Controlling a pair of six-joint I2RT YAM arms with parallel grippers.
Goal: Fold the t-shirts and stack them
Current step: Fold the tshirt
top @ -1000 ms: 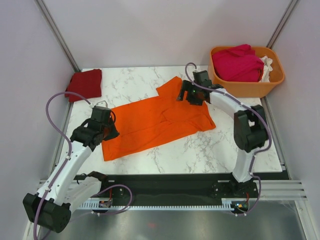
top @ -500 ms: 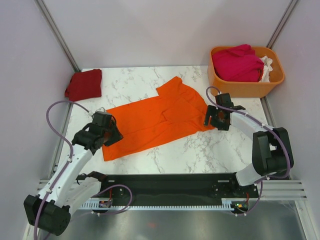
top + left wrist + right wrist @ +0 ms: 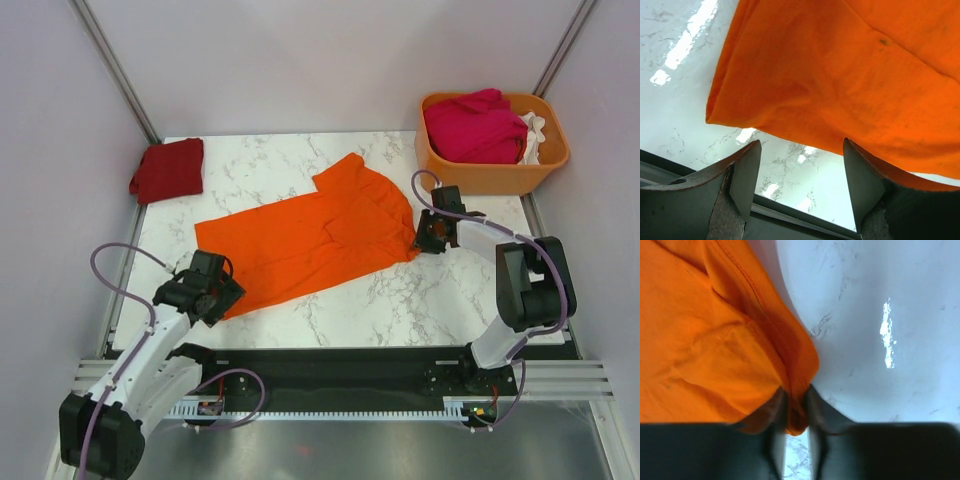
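Observation:
A bright orange t-shirt (image 3: 300, 240) lies spread across the middle of the marble table (image 3: 280, 160). My left gripper (image 3: 218, 292) hovers open over the shirt's near-left corner. In the left wrist view nothing sits between its fingers (image 3: 745, 175), and the orange t-shirt's hem (image 3: 840, 75) lies just beyond them. My right gripper (image 3: 428, 236) is shut on the shirt's right edge. In the right wrist view a pinch of orange t-shirt cloth (image 3: 796, 390) is caught in that gripper (image 3: 796, 412). A folded dark red t-shirt (image 3: 168, 168) lies at the back left.
An orange plastic basket (image 3: 495, 178) stands at the back right, holding a magenta t-shirt (image 3: 475, 125) and a white one (image 3: 536, 135). Bare marble (image 3: 440, 295) shows near the front right, and a black rail (image 3: 330, 365) runs along the near edge.
My left gripper opened, moved toward the near edge and came down to the shirt's near-left corner. My right gripper moved from the shirt's top to its right edge and closed on the cloth.

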